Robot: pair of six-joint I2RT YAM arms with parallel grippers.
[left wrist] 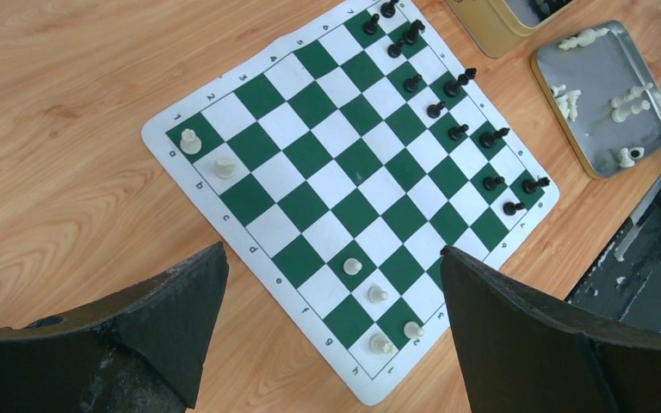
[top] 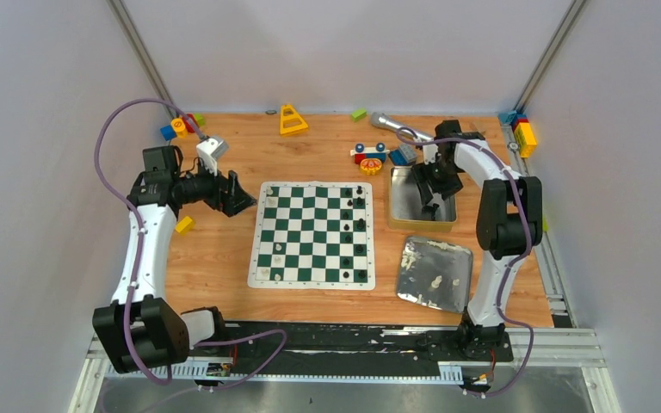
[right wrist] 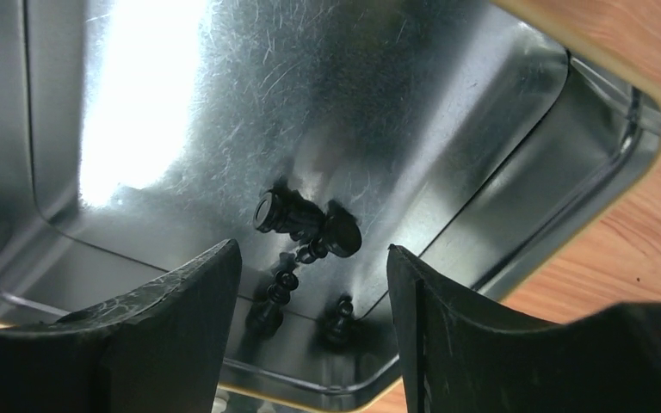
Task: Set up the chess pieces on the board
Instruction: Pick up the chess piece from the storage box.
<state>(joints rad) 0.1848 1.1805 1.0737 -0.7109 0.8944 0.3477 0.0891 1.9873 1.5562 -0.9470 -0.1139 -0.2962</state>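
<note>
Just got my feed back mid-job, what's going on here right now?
The right tool is down inside the tin, jaws open over a few loose black pieces in its corner; nothing is gripped. The left tool hangs open off the board's left side, holding nothing. On the board, placed black pieces fill much of the two right-hand columns, and six white pieces stand on the left. Spare white pieces lie in the lid.
</note>
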